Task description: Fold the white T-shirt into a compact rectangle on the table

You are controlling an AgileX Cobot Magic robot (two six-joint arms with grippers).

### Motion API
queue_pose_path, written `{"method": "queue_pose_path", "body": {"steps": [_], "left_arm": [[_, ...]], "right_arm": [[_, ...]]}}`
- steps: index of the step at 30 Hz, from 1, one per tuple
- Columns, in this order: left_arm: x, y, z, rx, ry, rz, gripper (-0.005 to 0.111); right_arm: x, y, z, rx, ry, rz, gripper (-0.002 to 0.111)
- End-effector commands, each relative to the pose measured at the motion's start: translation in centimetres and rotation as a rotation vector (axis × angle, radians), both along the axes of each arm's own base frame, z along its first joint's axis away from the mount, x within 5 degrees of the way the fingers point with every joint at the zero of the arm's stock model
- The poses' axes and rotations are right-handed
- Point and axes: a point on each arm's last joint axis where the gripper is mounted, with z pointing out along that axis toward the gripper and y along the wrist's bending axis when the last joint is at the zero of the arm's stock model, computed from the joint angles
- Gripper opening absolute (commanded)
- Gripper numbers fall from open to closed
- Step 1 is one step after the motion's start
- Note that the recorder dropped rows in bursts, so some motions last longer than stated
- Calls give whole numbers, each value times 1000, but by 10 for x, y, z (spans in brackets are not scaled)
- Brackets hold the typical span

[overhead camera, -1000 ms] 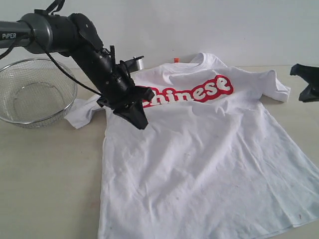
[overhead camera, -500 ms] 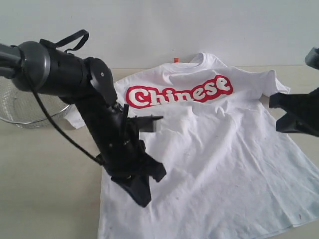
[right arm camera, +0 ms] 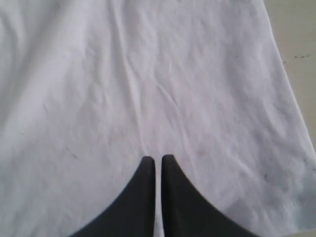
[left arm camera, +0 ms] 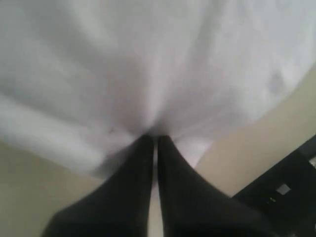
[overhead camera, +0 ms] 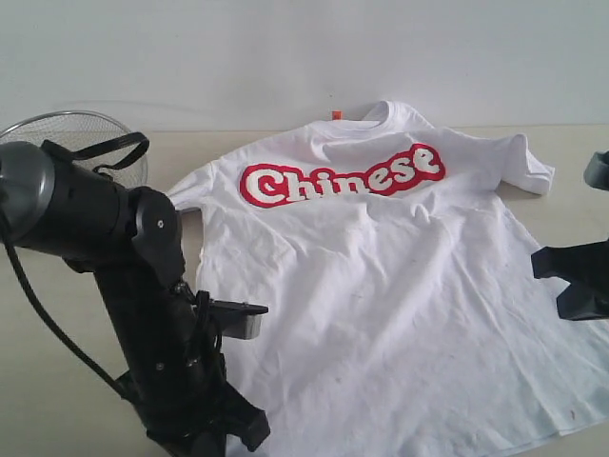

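Where bare, table point(overhead camera: 576, 205) beside T-shirt point(overhead camera: 400, 286) edges

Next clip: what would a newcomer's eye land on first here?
The white T-shirt lies spread face up on the table, its red-outlined "Chinese" lettering at the far side. The black left arm looms in the near-left corner, left gripper shut at the shirt's edge; the right gripper, also shut, points at the fabric on the right.

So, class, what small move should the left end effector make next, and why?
Probably open its jaws. The left end effector is shut with its tips at the edge of the shirt, which lies flat and unfolded. Shut jaws cannot pinch the fabric for a first fold.
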Motion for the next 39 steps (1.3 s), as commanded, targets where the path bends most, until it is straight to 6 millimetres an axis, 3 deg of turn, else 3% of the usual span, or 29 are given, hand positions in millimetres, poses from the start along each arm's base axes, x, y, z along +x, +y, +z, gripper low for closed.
{"method": "queue_pose_path", "body": {"steps": [1,6,10,13,18,39], "left_arm": [[-12,9,-8,54,27,-13,4],[-31,25,-17,105,49,-26,4],[-46,36,0,78,-1,-31,4],[-45,35,22,21,-102,-13,4],[-42,35,40,-33,-205,12,4],[-34,32,40,-61,-281,56,4]], "right_arm": [[-3,1,0,-9,15,18,0],[-6,5,-5,-64,64,97,0],[-5,25,-21,-120,159,243,0],[-7,24,-30,-180,239,244,0],[-16,21,-32,-206,338,258,0],[-9,21,-65,-190,436,244,0]]}}
